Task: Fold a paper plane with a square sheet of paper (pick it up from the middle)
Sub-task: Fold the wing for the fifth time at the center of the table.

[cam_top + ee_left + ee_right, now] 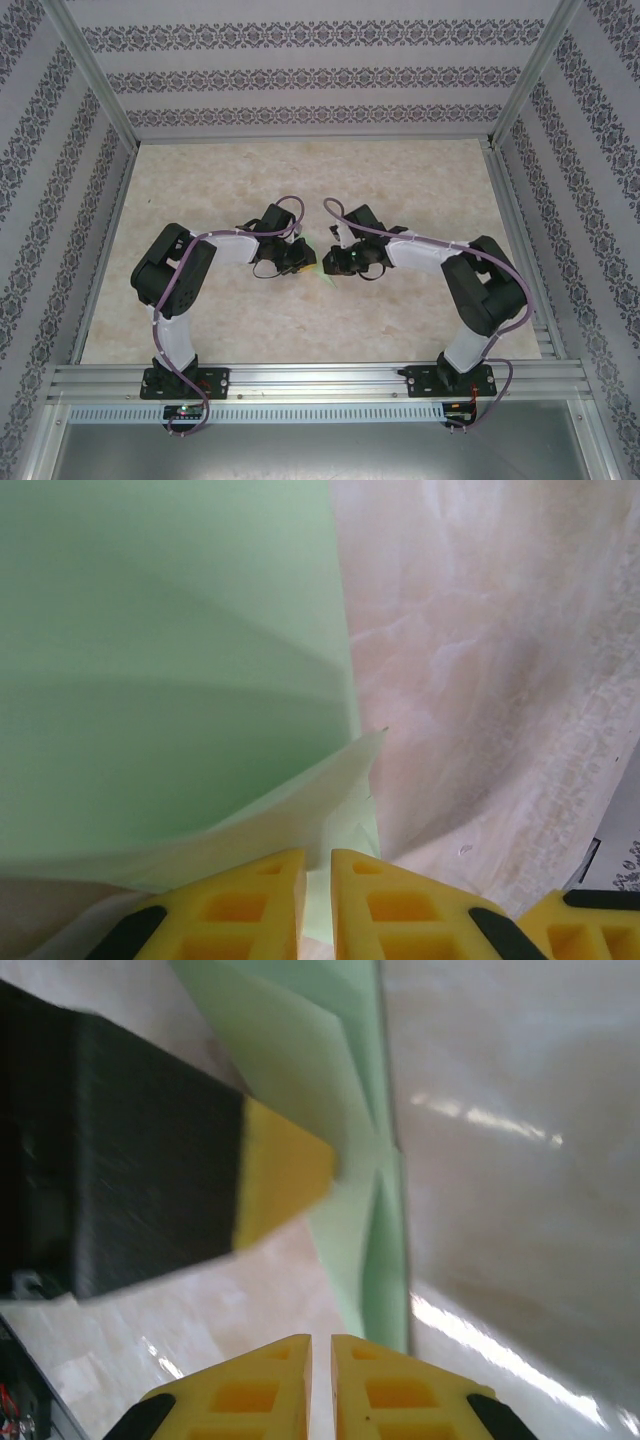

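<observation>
At the left wrist, the thin pale mint-green paper sheet (170, 660) is being cut off at nine and twelve o'clock; from above, it is being mostly hidden.

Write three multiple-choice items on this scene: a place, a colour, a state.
1. Where on the table do the two arms' ends meet?
A) near its middle
B) at its far left corner
C) beyond its right edge

2. What colour is the sheet of paper?
A) red
B) pale green
C) dark blue

3. How do the left arm's jaws stand?
A) wide open
B) nearly together, paper between them
C) closed on a pen

Key: 1A, the top view shows both wrists meeting mid-table; 2B, both wrist views show mint green; 3B, the yellow fingers almost touch, with paper in the gap.
</observation>
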Available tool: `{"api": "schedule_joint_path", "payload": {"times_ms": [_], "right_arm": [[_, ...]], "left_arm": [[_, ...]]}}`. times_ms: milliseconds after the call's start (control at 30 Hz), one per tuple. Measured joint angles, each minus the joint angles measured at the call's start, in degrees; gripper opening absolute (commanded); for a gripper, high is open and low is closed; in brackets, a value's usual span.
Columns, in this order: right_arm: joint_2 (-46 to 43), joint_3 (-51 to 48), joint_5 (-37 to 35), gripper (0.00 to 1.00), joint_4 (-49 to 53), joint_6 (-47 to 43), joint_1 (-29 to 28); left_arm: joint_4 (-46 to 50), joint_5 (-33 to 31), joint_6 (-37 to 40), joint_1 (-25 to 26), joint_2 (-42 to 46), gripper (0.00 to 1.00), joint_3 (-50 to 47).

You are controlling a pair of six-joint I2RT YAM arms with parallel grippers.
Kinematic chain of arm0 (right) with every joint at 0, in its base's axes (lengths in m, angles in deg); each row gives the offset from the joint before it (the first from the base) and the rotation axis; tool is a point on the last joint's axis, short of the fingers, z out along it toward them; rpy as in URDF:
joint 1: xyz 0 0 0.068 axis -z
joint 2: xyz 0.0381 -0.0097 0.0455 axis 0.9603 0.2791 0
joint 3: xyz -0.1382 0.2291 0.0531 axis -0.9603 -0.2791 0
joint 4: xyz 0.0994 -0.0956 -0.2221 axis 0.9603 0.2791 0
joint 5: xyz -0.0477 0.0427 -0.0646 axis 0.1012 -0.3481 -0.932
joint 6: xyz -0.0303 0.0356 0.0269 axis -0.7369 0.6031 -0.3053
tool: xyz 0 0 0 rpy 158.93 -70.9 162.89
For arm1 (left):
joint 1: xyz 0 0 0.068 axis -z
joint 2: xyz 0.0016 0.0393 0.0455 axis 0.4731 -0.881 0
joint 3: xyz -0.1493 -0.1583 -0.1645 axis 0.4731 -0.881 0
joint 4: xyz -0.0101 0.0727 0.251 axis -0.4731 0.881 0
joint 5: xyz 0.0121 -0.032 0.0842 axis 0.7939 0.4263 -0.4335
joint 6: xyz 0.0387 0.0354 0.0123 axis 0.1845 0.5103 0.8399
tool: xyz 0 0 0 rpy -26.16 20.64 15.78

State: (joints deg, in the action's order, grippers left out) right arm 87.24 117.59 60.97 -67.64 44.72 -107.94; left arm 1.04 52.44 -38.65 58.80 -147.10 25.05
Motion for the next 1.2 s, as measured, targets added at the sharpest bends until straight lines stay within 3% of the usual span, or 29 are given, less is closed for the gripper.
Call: {"api": "schedule_joint_path", "payload": {"times_ms": [500, 833, 1200], "right_arm": [[6.5, -0.5, 1.8, 0.10, -4.0, -0.3, -0.9], [-2.9, -14.7, 2.3, 0.09, -12.6, 0.0, 1.4], [-10.0, -13.6, 2.0, 0.09, -1.0, 0.0, 2.4]], "left_arm": [[0.2, -0.4, 0.0, 0.2, 0.0, 0.16, 0.0], [1.2, -0.2, 0.0, 1.4, 0.0, 0.15, 0.2], [1.9, -0.3, 0.2, 1.3, -0.1, 0.15, 0.6]]}}
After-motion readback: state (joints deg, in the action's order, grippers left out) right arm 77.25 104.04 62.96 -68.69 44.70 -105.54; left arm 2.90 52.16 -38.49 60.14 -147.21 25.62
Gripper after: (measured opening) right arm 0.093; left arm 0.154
